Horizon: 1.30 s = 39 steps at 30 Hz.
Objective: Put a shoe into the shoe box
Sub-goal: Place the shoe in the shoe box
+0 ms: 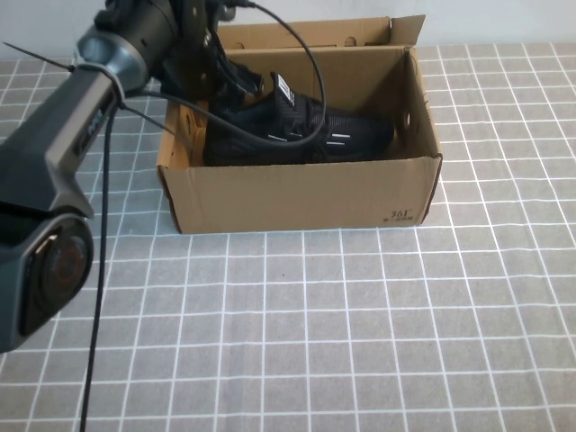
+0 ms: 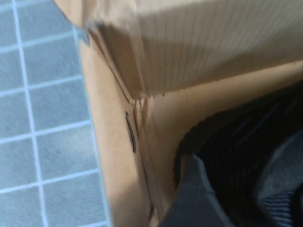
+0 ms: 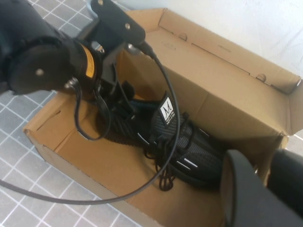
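Observation:
The black mesh shoe (image 1: 301,130) lies inside the brown cardboard shoe box (image 1: 306,193), toe to the right and heel raised at the left end. My left gripper (image 1: 216,76) reaches down into the box's left end and is part open around the shoe's heel. In the left wrist view its fingers (image 2: 194,198) flank the dark heel mesh (image 2: 232,161) next to a box corner (image 2: 137,99). The right wrist view shows the shoe (image 3: 175,137), the box (image 3: 113,170) and the left gripper (image 3: 111,90). My right gripper (image 3: 267,184) is open and empty above the box's right end, out of the high view.
The box stands on a grey mat with a white grid (image 1: 360,324). Its lid flap (image 1: 315,34) stands up at the back by a pale wall. A black cable (image 1: 310,63) from the left arm loops over the shoe.

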Tool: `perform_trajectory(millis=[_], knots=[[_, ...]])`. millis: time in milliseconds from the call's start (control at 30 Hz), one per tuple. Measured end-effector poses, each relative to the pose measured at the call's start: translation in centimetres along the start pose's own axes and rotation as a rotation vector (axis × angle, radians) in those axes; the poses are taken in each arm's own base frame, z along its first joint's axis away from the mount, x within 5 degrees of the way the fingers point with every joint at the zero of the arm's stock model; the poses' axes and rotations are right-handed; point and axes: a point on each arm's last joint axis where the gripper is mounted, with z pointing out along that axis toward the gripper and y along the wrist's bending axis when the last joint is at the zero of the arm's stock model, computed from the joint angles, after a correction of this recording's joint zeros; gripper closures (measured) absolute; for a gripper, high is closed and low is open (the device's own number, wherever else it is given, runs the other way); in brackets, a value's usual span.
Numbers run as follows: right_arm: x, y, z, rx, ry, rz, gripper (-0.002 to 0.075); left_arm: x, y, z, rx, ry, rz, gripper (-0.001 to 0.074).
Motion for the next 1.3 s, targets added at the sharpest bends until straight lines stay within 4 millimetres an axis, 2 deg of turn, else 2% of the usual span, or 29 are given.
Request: perform_trajectory(millis=[133,600,700,1000,1300], knots=[[0.0,0.0,0.0,0.0,0.0,0.0,0.0608,0.4,-0.2,1.4,0.001,0.017,-0.022,0.0307],[0.0,0.0,0.0,0.0,0.0,0.0,0.0669,0.7,-0.4,3.2,0.005,0.001,-0.032,0.0356],[0.0,0.0,0.0,0.0,0.0,0.0,0.0673,0.8,-0.4,3.2,0.004,0.011,-0.032,0.0417],[0.0,0.0,0.0,0.0,0.0,0.0,0.0674,0.7,-0.5,3.2,0.006,0.007,-0.025,0.0689],[0.0,0.0,0.0,0.0,0.0,0.0,0.0674,0.2,-0.7,3.7,0.017,-0.072,0.096,0.072]])
